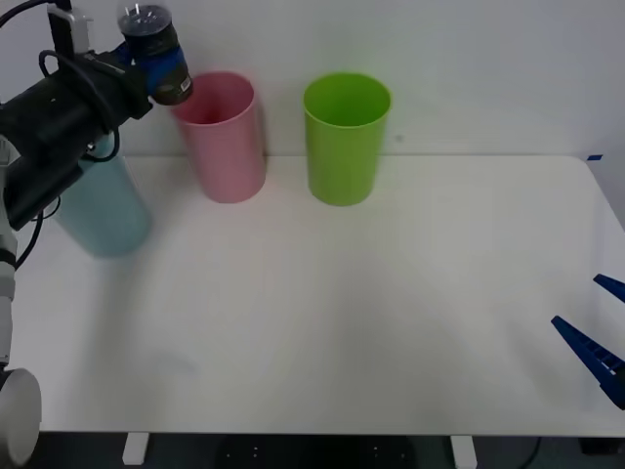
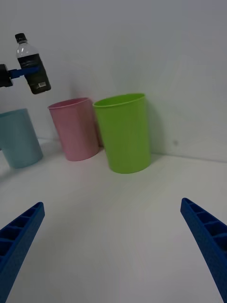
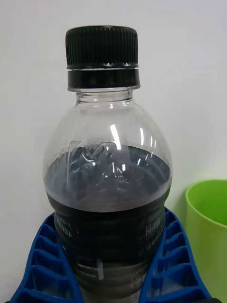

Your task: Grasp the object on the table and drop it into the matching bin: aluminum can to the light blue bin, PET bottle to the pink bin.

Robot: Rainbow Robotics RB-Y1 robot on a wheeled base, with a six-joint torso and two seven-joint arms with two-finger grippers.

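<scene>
The left gripper (image 1: 161, 70) is clamped on the PET bottle (image 1: 154, 49), its blue ribbed fingers (image 3: 45, 265) pressed against both sides of the dark label band. It holds the bottle high in the air, cap up and leaning a little. The bottle is small and clear, with a black screw cap, a bare shoulder and a dark brown label around its middle.

Just beyond and below the gripper stands the pink bin (image 1: 225, 137), where this bottle belongs. From the front view the bottle seems to hang over the bin's near rim rather than over its mouth, though depth is hard to judge from that angle. In the right wrist view the bottle sits to the outside of the pink bin, toward the light blue bin (image 1: 103, 210), which stands close beneath the arm.

That is the main risk as I judge it. If released here, the bottle could strike the pink rim and bounce onto the table (image 1: 342, 313), or tumble toward the blue bin. The tilt adds to this, since a leaning bottle may catch the rim sideways. The drop is also long, and a light tall bin could tip if struck.

Farther out on the other side stands a lime green bin (image 1: 346, 137). The right gripper (image 1: 598, 327) waits spread wide, well apart at the far table edge.
</scene>
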